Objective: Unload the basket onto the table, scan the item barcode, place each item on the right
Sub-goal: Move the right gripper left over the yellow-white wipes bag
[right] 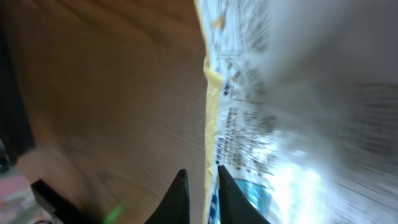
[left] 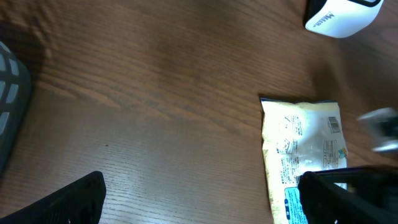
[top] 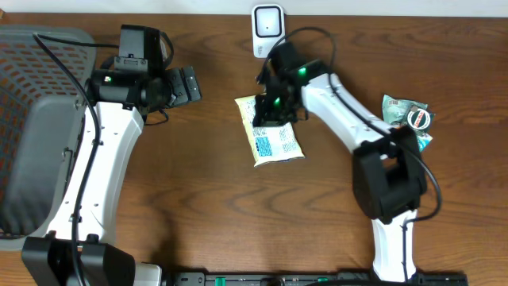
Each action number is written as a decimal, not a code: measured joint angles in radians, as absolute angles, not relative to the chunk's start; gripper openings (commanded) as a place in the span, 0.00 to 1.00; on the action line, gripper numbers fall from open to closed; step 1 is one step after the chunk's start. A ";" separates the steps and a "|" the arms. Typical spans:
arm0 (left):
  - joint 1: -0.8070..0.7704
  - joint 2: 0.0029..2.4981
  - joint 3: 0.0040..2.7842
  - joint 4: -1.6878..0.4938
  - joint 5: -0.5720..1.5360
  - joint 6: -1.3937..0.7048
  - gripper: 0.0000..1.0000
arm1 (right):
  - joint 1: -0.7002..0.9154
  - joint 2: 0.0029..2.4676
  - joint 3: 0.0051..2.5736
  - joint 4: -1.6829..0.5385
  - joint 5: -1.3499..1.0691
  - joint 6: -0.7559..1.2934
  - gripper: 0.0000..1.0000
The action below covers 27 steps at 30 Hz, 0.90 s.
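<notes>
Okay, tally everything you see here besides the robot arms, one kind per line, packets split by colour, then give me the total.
Yellow packet: 1
Green packet: 1 that I can make out, partly hidden
Scanner: 1
Basket: 1
Total: 4

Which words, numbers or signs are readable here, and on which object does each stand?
Nothing can be quoted with certainty.
On the white barcode scanner: dark letters, cut off and blurred.
On the pale yellow snack packet: small print and a barcode, too small to read.
On the green packet: a round label, unreadable.
</notes>
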<state>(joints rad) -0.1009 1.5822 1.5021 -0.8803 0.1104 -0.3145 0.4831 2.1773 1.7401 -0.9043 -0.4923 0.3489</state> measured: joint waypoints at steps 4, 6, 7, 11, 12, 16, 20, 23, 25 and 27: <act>-0.101 1.582 1.502 -0.880 0.111 -0.315 0.98 | 0.524 2.215 1.739 -0.920 -0.501 0.352 0.13; -0.101 1.582 1.502 -0.881 0.111 -0.315 0.98 | 0.546 2.219 1.738 -0.934 -0.495 0.352 0.14; -0.101 1.582 1.502 -0.880 0.111 -0.315 0.98 | 0.553 2.219 1.738 -0.945 -0.489 0.352 0.15; -0.101 1.582 1.502 -0.881 0.111 -0.315 0.98 | 0.576 2.219 1.738 -1.005 -0.434 0.352 0.17; -0.101 1.582 1.502 -0.880 0.111 -0.315 0.98 | 0.575 2.219 1.738 -1.022 -0.410 0.352 0.18; -0.101 1.582 1.502 -0.880 0.111 -0.315 0.98 | 0.558 2.219 1.738 -1.110 -0.323 0.352 0.18; -0.101 1.582 1.502 -0.878 0.111 -0.315 0.98 | 0.524 2.219 1.738 -1.152 -0.272 0.340 0.18; -0.101 1.582 1.502 -0.857 0.111 -0.315 0.98 | 0.494 2.219 1.738 -1.169 -0.253 0.318 0.19; -0.101 1.582 1.502 -0.856 0.111 -0.315 0.98 | 0.478 2.219 1.738 -1.184 -0.246 0.298 0.20; -0.101 1.582 1.502 -0.856 0.111 -0.315 0.98 | 0.461 2.219 1.738 -1.196 -0.241 0.275 0.20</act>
<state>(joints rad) -0.1009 1.5822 1.5021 -0.8562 0.1108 -0.3145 0.4606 2.2192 1.7378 -1.1957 -0.2413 0.2749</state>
